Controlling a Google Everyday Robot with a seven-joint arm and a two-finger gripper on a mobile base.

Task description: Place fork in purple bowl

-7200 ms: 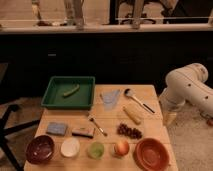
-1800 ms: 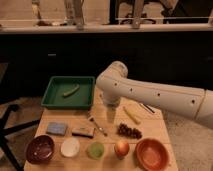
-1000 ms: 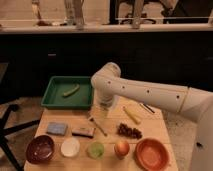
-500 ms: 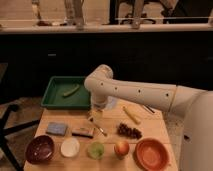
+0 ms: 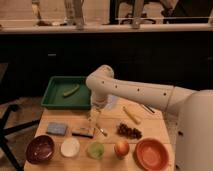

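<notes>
The fork [image 5: 101,130] is a thin silvery utensil lying on the wooden table [image 5: 150,125], near its middle. My gripper [image 5: 94,118] points down just above and slightly left of the fork's handle end, open, with nothing in it. The arm [image 5: 135,92] reaches in from the right, and its white elbow is over the table's back edge. The purple bowl [image 5: 40,148] sits empty at the table's front left corner, well left of and nearer than the gripper.
Along the front stand a white bowl [image 5: 70,147], a green cup [image 5: 95,149], an apple [image 5: 121,148] and an orange-red bowl [image 5: 151,154]. A blue sponge [image 5: 56,128], a dark block [image 5: 82,132], grapes [image 5: 129,131], a yellow piece [image 5: 132,114] and a green tray [image 5: 57,102] surround the fork.
The arm has swung left and lowered, bringing the gripper down from just off the table's right side to just above the fork. No object has moved.
</notes>
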